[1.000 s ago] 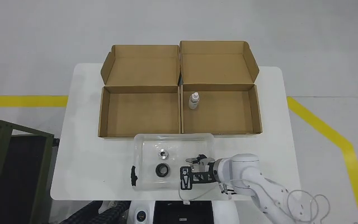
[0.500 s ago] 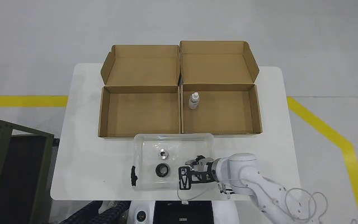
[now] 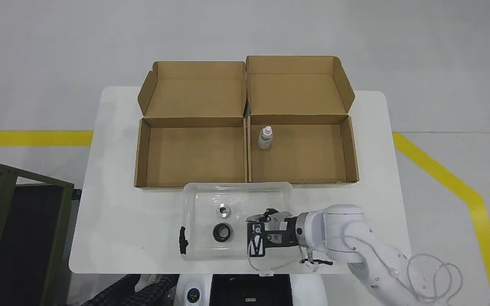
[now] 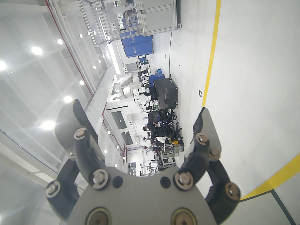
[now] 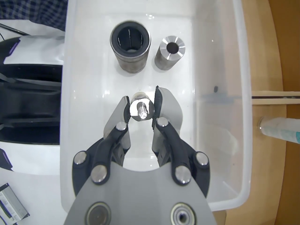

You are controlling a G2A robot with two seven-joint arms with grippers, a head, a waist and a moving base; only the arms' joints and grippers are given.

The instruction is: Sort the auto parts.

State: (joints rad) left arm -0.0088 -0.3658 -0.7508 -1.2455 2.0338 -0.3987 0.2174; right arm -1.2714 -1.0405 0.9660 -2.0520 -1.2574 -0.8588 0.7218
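A clear plastic bin point(image 3: 200, 197) stands at the table's near edge. My right gripper point(image 5: 141, 108) is at about the height of the bin's rim, shut on a small silver threaded stud point(image 5: 140, 113) that stands upright between its fingers. From above, the gripper point(image 3: 256, 239) is at the bin's near right. Beyond it stand a dark linear bearing point(image 5: 130, 47) and a silver collet point(image 5: 170, 54); the top view shows the bearing point(image 3: 223, 232) and the collet point(image 3: 223, 210). My left gripper point(image 4: 140, 112) is open, holds nothing and points out into the room.
Two open cardboard boxes lie behind the bin, the left box point(image 3: 191, 153) with nothing in it and the right box point(image 3: 306, 153) holding a small white bottle point(image 3: 265, 138). A black part point(image 3: 182, 240) sits on the table by the bin's left wall.
The right arm's forearm has shifted a little while its gripper rose a little over about the same part of the bin. The other parts in the bin have not moved.
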